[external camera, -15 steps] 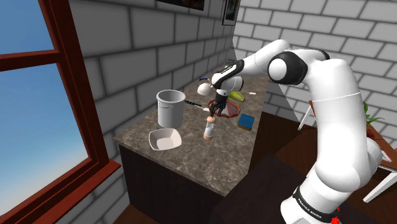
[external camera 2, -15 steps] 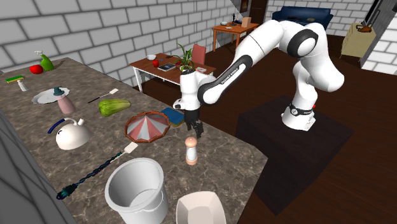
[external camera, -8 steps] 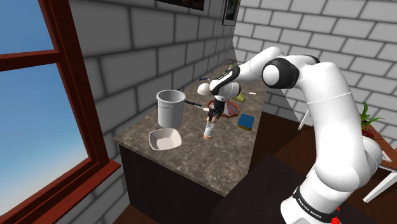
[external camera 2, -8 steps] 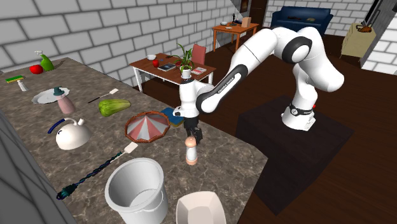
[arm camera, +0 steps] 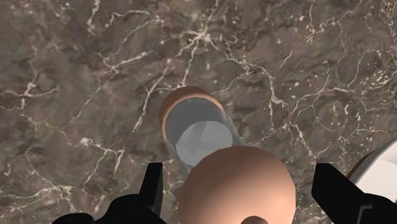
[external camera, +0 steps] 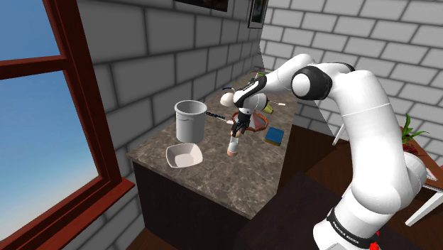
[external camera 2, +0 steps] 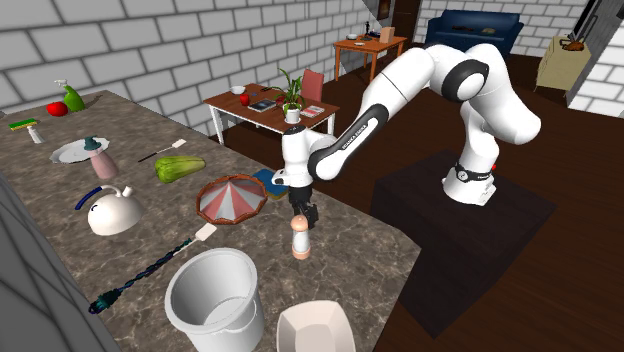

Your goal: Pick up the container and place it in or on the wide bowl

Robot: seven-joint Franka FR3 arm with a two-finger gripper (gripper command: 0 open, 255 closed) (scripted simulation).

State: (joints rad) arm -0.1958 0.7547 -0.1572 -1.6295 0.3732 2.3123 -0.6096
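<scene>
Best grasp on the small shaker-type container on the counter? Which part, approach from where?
Come from straight above and pinch the container on the grey body just under its rounded tan cap. It stands upright, tall and slim, so a top-down pinch should fit. The open gripper straddles the cap without touching it.

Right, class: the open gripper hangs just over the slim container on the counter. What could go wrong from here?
1. The container is tall, narrow and upright, and the open gripper flanks its rounded cap, so a high grasp might slip or topple it.
2. The wide bowl sits beside a tall white pot; a low carry could clip that pot.
</scene>
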